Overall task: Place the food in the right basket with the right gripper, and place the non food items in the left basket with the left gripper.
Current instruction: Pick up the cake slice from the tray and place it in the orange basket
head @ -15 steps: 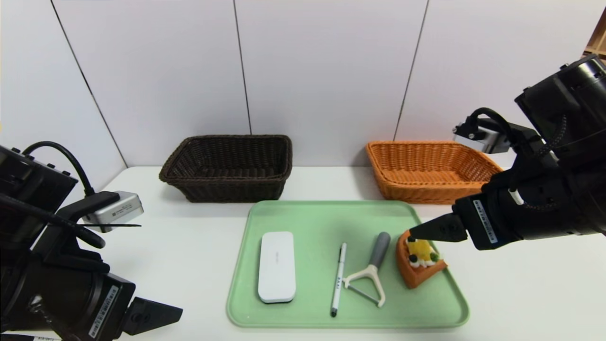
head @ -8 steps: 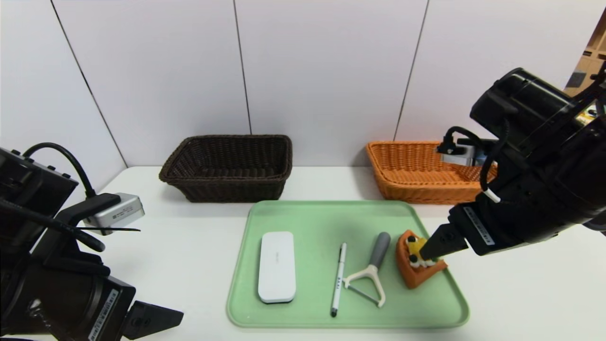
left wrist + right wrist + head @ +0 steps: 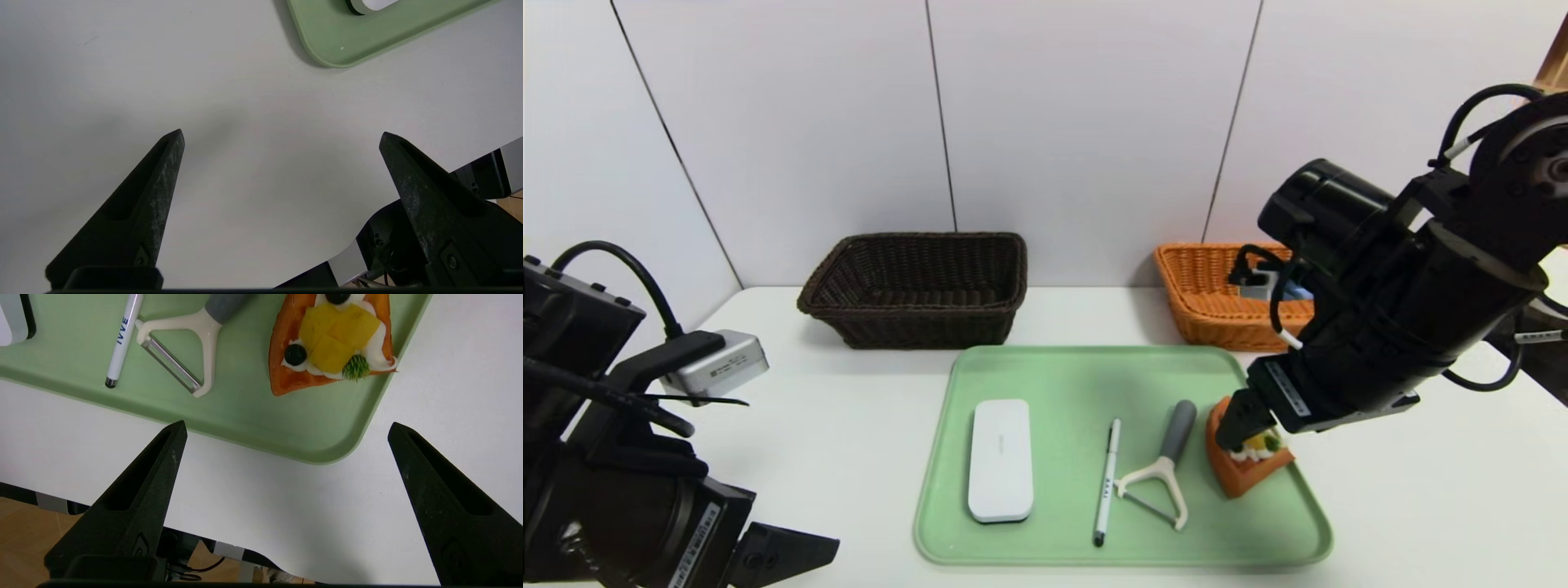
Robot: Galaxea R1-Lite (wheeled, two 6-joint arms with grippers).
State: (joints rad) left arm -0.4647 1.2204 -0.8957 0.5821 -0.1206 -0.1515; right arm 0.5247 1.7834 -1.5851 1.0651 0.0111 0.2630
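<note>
Head view: right gripper (image 3: pixel 1241 429), jaws spread wide, hangs over the tart wedge (image 3: pixel 1250 461) at three o'clock on the green tray (image 3: pixel 1062 371); left gripper (image 3: pixel 282 139), also spread, sits parked at eight o'clock.

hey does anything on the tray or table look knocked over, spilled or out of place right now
Nothing stands out. The white case, pen, peeler and toy tart wedge lie apart on the green tray. Both baskets stand upright. The right gripper is open above the tart.

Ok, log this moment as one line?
right gripper: open, over tart on tray | left gripper: open, parked over table | baskets: nothing visible inside
</note>
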